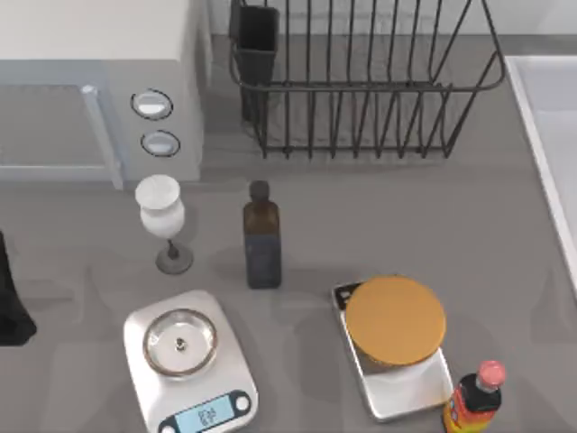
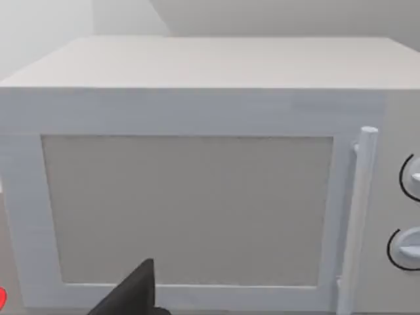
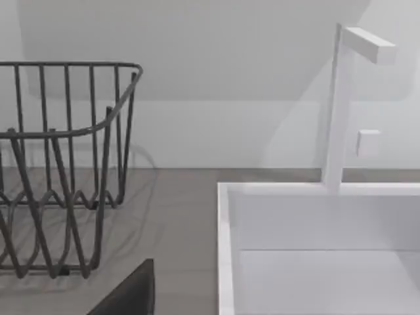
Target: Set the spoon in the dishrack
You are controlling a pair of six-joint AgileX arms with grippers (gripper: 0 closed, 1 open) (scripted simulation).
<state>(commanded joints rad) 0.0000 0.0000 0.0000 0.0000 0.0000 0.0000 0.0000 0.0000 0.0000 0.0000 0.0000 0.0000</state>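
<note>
The dishrack is a large black wire basket at the back of the table, right of centre, with a dark rectangular cup at its left corner. Its flared end also appears in the right wrist view. The spoon is out of view. A dark part of my left gripper juts in low in the left wrist view, facing the microwave door. My left arm sits at the table's left edge. A dark part of my right gripper shows between the rack and a white sink.
A white microwave fills the back left. In front stand a white goblet glass, a dark bottle, a kitchen scale, a second scale carrying an orange-topped round item, and a red-capped sauce bottle. The sink runs along the right edge.
</note>
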